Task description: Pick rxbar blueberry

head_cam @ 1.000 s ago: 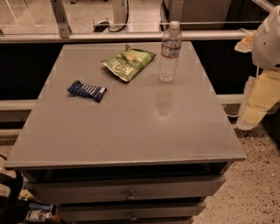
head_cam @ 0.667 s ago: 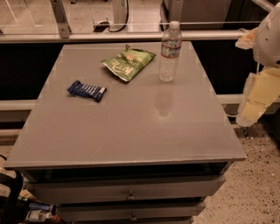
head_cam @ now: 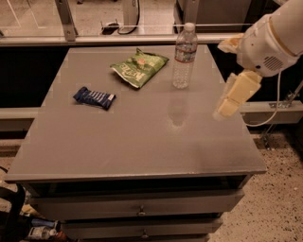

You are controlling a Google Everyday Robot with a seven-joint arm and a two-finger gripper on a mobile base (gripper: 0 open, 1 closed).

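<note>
The rxbar blueberry [head_cam: 94, 97] is laid flat at the tabletop's [head_cam: 142, 146] left side, apart from the chip bag [head_cam: 138, 68], so access from above seems unobstructed, while the pincer [head_cam: 227, 106] is held well apart above the right side, its jaws wide open.

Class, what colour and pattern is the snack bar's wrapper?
Dark blue rxbar blueberry with white stripes, camera view; gripper hangs over the table edge.

A: Dim, warm light; the floor [head_cam: 94, 14] beyond the table [head_cam: 142, 142] is brightest.
B: The bottle [head_cam: 183, 56] casts a pale reflection on the table's sheen. The gripper [head_cam: 228, 105], over the table's right edge, glows cream against dark.
</note>
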